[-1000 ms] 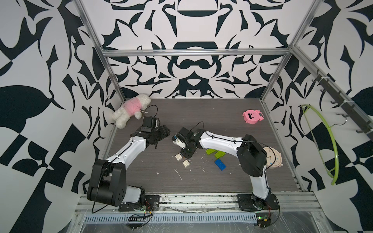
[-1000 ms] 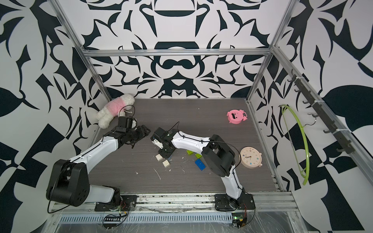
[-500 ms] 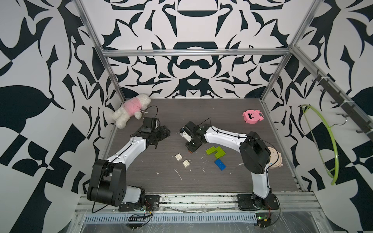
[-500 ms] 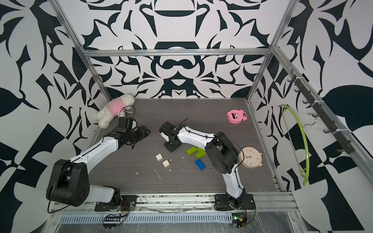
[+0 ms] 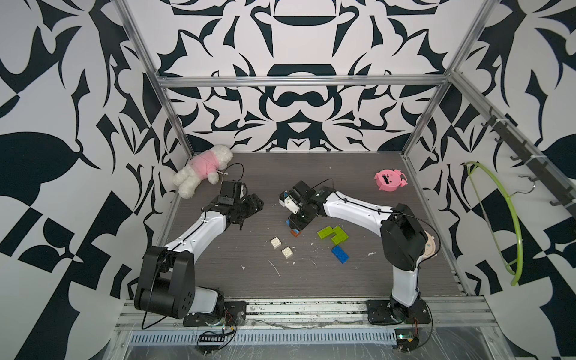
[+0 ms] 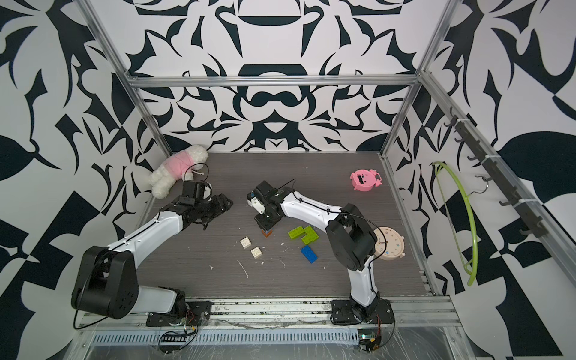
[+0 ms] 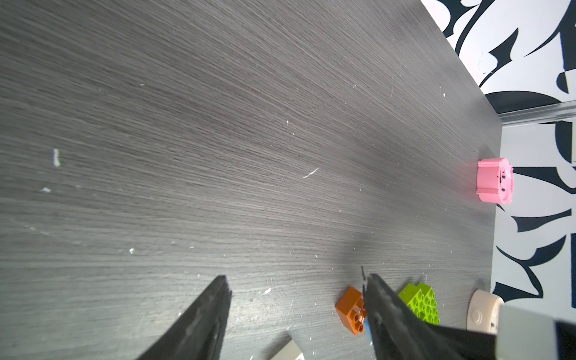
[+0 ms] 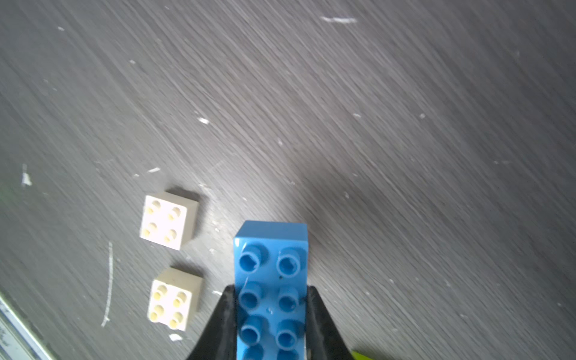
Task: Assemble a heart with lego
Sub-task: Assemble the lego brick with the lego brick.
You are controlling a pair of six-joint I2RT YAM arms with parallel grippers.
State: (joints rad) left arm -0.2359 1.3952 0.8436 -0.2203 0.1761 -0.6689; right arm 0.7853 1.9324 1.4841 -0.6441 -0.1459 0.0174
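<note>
- The right arm has swung away from the two white squares toward the back of the table. This uncovers the green bricks it hid a second ago. The left arm has not stirred.
- The left arm waits off to the side near the plush toy. The left gripper has its jaws wide and empty. It is probably kept clear of the work but ready to steady a piece.
- The right gripper is pinched narrow across the long sides of a blue brick, studs up. That hold leaves the underside free to press onto another piece.
- There is no heart yet, and the parts lie loose mid-table. The green bricks touch in a step, and a loose blue brick lies near them, toward the front.
- The white squares sit side by side, just apart, and neither gripper is on them.
- The orange brick lies just under the held brick and looks like its likely seat. Whether the two touch cannot be told.
</note>
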